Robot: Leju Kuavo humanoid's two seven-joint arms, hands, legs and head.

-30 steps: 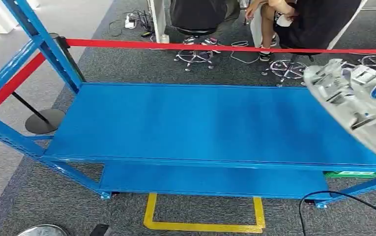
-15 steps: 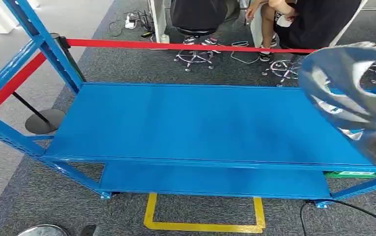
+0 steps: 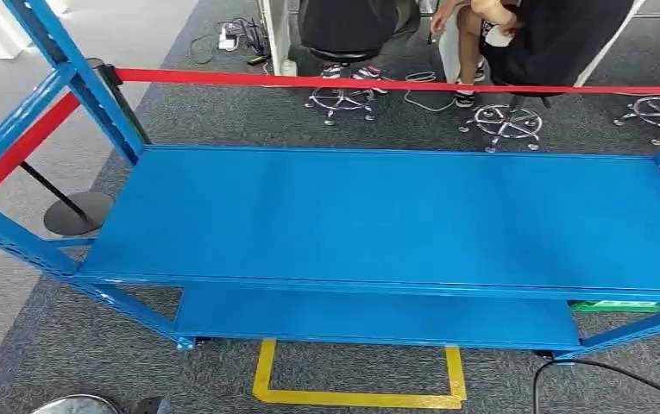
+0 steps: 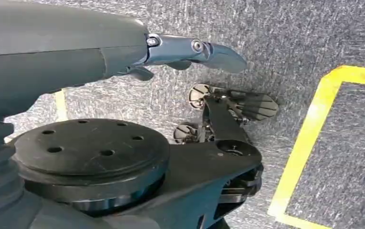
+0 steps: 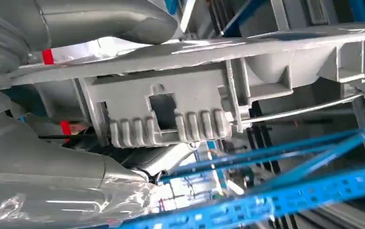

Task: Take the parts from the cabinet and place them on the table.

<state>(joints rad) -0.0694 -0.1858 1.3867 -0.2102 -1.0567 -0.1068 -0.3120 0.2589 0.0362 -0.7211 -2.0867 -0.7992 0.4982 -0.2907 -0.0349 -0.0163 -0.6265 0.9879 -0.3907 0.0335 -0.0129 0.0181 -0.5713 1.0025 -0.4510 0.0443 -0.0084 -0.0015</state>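
Blue tabletop (image 3: 378,216): a long, flat sheet-metal deck on a blue frame, lying crosswise in front of the robot in the head view, its long axis running left to right. Nothing rests on it. A lower shelf (image 3: 369,315) sits beneath it. Red barrier tape (image 3: 352,82) runs behind, with seated people beyond.

Cast metal part (image 5: 185,95): grey, ribbed and flanged, with a thin rod along one side. In the right wrist view it lies directly against the right hand (image 5: 51,114), its long axis running away from the wrist across the frame. A grey blur at the right edge of the head view is probably this same part, though that is a guess. If so, the part is off the tabletop's right end, and the latest move looks like an outward swing to the right, away from the deck.

Right hand's fingers (image 5: 118,167): closed around the part from below, with the thick thumb (image 5: 104,21) pressing on the opposite face. The part is clamped between them.

Left hand (image 4: 123,47): hangs beside the body over the grey carpet (image 4: 314,38), holding nothing. One finger (image 4: 204,50) sticks out straight; I cannot tell how the others lie.
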